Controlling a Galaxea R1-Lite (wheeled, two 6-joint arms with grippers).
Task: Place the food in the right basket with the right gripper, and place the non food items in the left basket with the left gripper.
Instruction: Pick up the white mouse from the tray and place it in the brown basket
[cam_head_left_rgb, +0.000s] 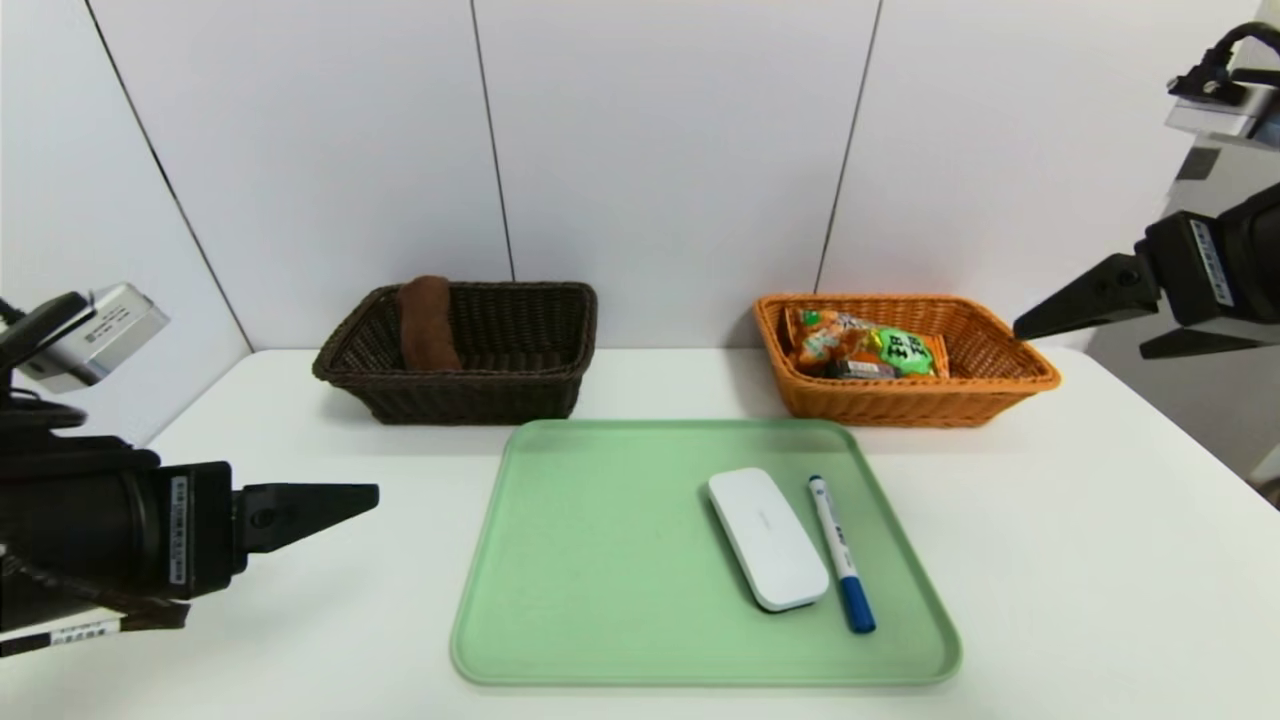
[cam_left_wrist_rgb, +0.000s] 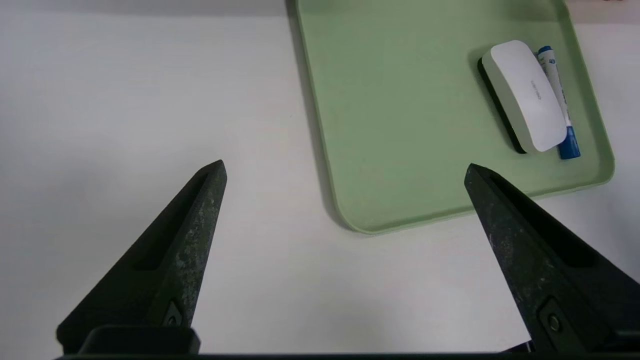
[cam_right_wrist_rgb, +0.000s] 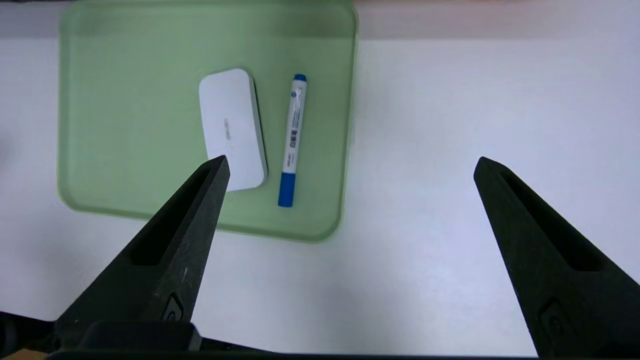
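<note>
White table (cam_head_left_rgb: 1100, 560), white panelled wall (cam_head_left_rgb: 660, 150).
Your green tray (cam_head_left_rgb: 600, 560) sits mid-table, baskets behind; left gripper (cam_left_wrist_rgb: 345, 170) and right gripper (cam_right_wrist_rgb: 350, 165) both hang spread, empty.

A white table (cam_head_left_rgb: 1080, 560) carried three things: a dark brown basket (cam_head_left_rgb: 465, 395) at back left, an orange basket (cam_head_left_rgb: 905, 400) at back right, and a green tray (cam_head_left_rgb: 600, 560) nearer, between them.

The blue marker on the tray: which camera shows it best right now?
The right wrist view: the marker lies whole and unobstructed beside the white eraser. The head view also shows it whole, at a slant. In the left wrist view the eraser hides part of it.
</note>
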